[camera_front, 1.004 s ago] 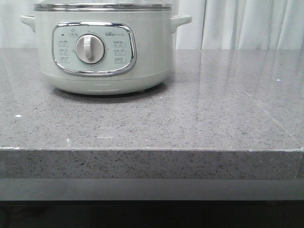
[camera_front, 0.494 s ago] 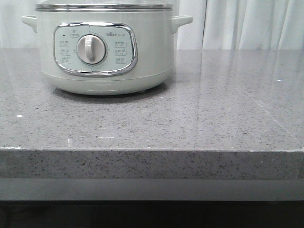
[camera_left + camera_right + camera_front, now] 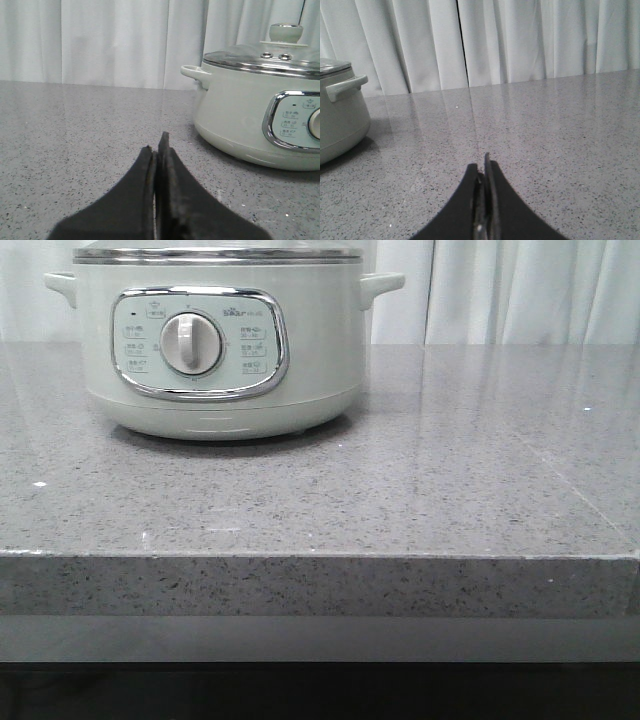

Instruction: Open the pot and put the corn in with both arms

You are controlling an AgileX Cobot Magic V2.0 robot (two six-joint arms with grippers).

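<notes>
Your large round pale grey-green electric pot (image 3: 220,340) sits at the back left of the speckled grey stone counter (image 3: 430,490), in front of white curtains (image 3: 520,290). Its glass lid with the pale knob (image 3: 285,32) is on, resting on the steel rim. On the chrome-framed control panel (image 3: 198,342) you can read "Bear" above the white dial (image 3: 190,343); the small labels around the dial are too fine to read. Your left gripper (image 3: 158,145) has its black fingers pressed together, holding nothing, with the pot just beside it. Your right gripper (image 3: 484,165) is likewise closed and empty, farther from the pot. You have no corn in any view.
</notes>
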